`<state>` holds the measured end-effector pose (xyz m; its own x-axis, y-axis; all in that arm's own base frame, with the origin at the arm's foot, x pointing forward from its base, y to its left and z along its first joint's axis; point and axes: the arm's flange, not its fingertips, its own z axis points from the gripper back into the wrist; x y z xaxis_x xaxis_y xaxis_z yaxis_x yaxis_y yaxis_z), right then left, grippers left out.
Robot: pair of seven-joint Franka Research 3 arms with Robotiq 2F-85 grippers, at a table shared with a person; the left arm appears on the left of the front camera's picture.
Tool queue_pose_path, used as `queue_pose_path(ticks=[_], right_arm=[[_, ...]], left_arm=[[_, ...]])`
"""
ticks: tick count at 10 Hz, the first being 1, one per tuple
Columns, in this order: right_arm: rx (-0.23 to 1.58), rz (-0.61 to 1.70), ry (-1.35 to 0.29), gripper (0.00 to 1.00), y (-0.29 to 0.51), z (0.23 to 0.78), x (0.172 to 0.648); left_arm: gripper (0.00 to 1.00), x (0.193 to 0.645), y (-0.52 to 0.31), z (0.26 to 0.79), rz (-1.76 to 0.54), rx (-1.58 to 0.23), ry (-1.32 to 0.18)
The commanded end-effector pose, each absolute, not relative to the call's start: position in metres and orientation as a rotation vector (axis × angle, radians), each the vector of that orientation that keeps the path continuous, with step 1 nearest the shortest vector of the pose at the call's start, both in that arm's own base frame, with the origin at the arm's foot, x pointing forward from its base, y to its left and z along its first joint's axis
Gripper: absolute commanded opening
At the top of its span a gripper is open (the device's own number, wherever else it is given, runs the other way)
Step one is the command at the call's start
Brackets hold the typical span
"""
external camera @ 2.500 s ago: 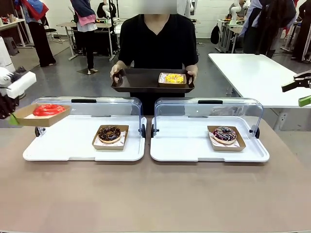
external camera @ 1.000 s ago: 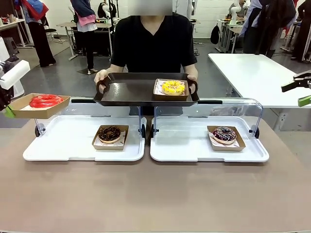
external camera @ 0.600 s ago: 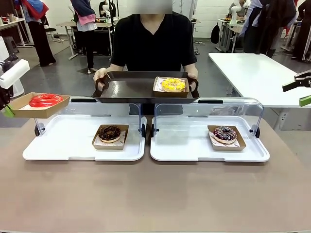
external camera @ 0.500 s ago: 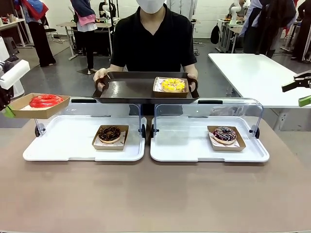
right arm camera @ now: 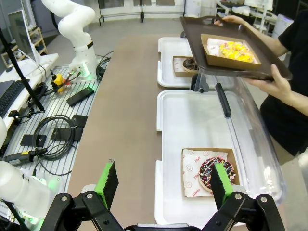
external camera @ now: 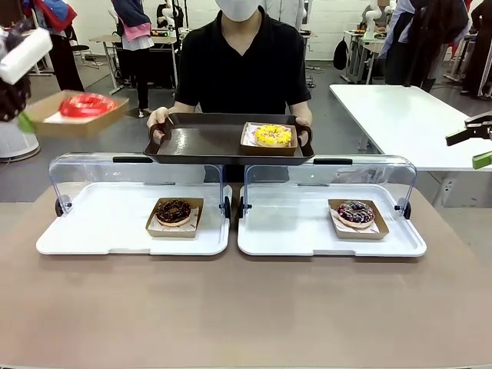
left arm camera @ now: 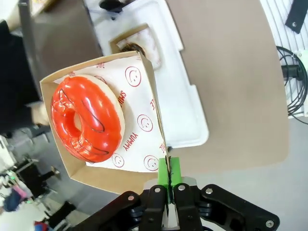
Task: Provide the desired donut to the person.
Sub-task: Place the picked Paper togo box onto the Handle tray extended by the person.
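The paper liner (left arm camera: 139, 115) under the red donut (left arm camera: 86, 120) reads "YUMMY" and "SMILE" (in red, among smiley faces). Nothing else is legible.

Dark tray (external camera: 207, 142) bare left of yellow donut box (external camera: 270, 137) (open landing room), raised clear lids (external camera: 138, 171) fence table's far edge

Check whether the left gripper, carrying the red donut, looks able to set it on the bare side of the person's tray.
Probably yes. The left gripper holds the red donut's box above the clear lids, and the tray's near-side half is bare; the yellow donut sits at the other end.
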<state>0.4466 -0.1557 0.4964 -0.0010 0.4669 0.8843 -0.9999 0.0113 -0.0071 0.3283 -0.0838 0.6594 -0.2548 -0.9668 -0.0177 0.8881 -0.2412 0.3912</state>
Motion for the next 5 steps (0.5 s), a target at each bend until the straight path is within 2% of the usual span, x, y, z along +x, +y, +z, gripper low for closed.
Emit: queue_pose_path(ticks=[1,3,5], right_arm=[[0.844,1.394,-0.855,1.00,-0.156,0.495,0.446],[0.844,1.394,-0.855,1.00,-0.156,0.495,0.446],[0.844,1.394,-0.855,1.00,-0.156,0.495,0.446]], left_arm=[[0.01,0.366,-0.115,0.672,-1.830,0.255,-0.318],[0.01,0.395,-0.154,0.675,-1.821,0.226,-0.281],[0.01,0.436,-0.185,0.692,-1.859,0.183,-0.132]])
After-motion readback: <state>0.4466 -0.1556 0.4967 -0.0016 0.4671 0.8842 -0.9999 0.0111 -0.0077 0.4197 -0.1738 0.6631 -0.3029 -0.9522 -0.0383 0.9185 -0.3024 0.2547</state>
